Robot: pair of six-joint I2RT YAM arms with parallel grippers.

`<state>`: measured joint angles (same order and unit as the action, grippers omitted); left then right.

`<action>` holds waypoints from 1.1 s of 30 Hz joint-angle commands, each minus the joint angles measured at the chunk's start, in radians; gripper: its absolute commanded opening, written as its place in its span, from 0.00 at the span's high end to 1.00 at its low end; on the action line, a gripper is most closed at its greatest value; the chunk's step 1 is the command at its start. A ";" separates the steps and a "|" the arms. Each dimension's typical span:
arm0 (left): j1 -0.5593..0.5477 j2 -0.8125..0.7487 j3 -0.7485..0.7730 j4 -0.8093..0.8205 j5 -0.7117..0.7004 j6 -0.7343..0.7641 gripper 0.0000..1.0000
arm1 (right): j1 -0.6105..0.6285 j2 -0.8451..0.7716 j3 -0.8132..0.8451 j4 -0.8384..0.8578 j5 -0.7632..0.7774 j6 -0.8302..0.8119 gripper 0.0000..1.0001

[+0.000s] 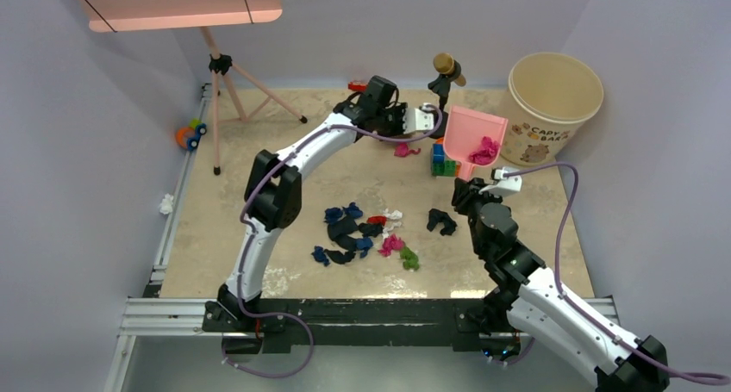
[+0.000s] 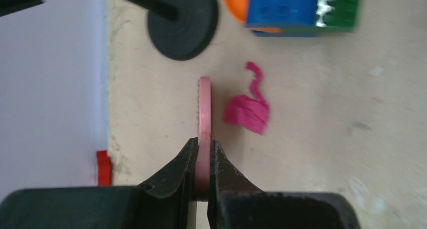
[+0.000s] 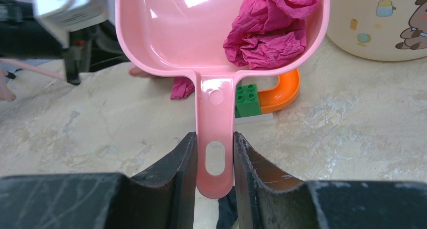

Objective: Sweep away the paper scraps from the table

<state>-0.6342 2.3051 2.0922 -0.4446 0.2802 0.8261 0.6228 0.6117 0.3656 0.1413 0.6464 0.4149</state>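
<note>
Several paper scraps point(image 1: 362, 233) in navy, magenta, red, blue, green and white lie mid-table point(image 1: 215, 263), with a black one point(image 1: 441, 221) to their right. A lone magenta scrap point(image 1: 405, 149) point(image 2: 246, 110) lies at the back, just right of the thin pink brush point(image 2: 204, 113). My left gripper point(image 1: 415, 121) point(image 2: 203, 158) is shut on that brush. My right gripper point(image 1: 472, 185) point(image 3: 215, 158) is shut on the handle of a pink dustpan point(image 1: 474, 132) point(image 3: 166, 32). A crumpled magenta scrap point(image 3: 272, 30) sits in the pan.
A cream bucket point(image 1: 554, 99) stands at the back right, beside the dustpan. A blue-green block stack point(image 1: 444, 161) point(image 2: 302, 10) sits under the pan. A microphone stand point(image 1: 446, 69), a tripod point(image 1: 228, 82) and a red car point(image 2: 103, 167) line the back; a white wad point(image 1: 166, 204) lies off the left rail.
</note>
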 commanded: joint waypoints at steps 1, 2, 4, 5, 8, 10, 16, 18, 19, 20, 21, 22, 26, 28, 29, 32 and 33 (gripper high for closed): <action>-0.015 -0.162 -0.033 -0.394 0.256 0.163 1.00 | 0.002 0.004 0.004 0.030 0.037 0.012 1.00; -0.016 -0.176 -0.022 -0.475 0.267 0.164 1.00 | 0.002 0.004 0.004 0.030 0.036 0.016 1.00; -0.021 -0.200 0.009 -0.645 0.303 0.175 1.00 | 0.001 0.003 0.002 0.030 0.036 0.016 1.00; -0.029 -0.217 0.016 -0.739 0.332 0.197 1.00 | 0.001 0.001 0.002 0.030 0.035 0.015 1.00; -0.054 -0.317 -0.061 -0.749 0.323 0.210 1.00 | 0.001 -0.003 0.001 0.029 0.035 0.016 1.00; -0.057 -0.422 -0.202 -0.577 0.276 0.142 1.00 | 0.000 -0.007 0.002 0.028 0.036 0.015 1.00; -0.064 -0.657 -0.431 -0.081 0.097 -0.327 1.00 | 0.001 -0.023 0.001 0.011 0.057 0.024 1.00; -0.074 -0.697 -0.458 -0.044 0.163 -0.458 1.00 | 0.001 -0.030 0.002 -0.007 0.087 0.041 1.00; -0.082 -0.718 -0.487 0.008 0.175 -0.552 1.00 | 0.002 -0.032 0.005 -0.019 0.106 0.054 1.00; -0.095 -0.744 -0.516 0.066 0.160 -0.656 1.00 | 0.001 -0.034 0.007 -0.034 0.130 0.069 1.00; -0.108 -0.753 -0.533 0.109 0.115 -0.774 1.00 | 0.001 -0.034 0.012 -0.054 0.157 0.090 1.00; -0.117 -0.753 -0.531 0.124 0.059 -0.891 1.00 | 0.001 -0.036 0.017 -0.079 0.187 0.116 1.00; -0.125 -0.661 -0.386 -0.040 -0.035 -1.284 1.00 | 0.001 -0.050 0.042 -0.224 0.353 0.265 1.00; -0.126 -0.610 -0.348 -0.045 0.034 -1.427 1.00 | 0.001 -0.054 0.052 -0.279 0.400 0.311 1.00; -0.130 -0.593 -0.363 -0.005 0.082 -1.491 1.00 | 0.002 -0.050 0.057 -0.302 0.423 0.328 1.00; -0.163 -0.563 -0.436 0.160 0.134 -1.643 1.00 | 0.001 -0.012 0.085 -0.395 0.486 0.419 1.00; -0.177 -0.552 -0.455 0.194 0.120 -1.687 1.00 | 0.001 0.007 0.102 -0.442 0.500 0.458 1.00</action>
<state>-0.7677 1.7149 1.6855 -0.4198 0.3508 -0.5137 0.6228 0.5823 0.3840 -0.1459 0.9836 0.6941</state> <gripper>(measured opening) 0.122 0.308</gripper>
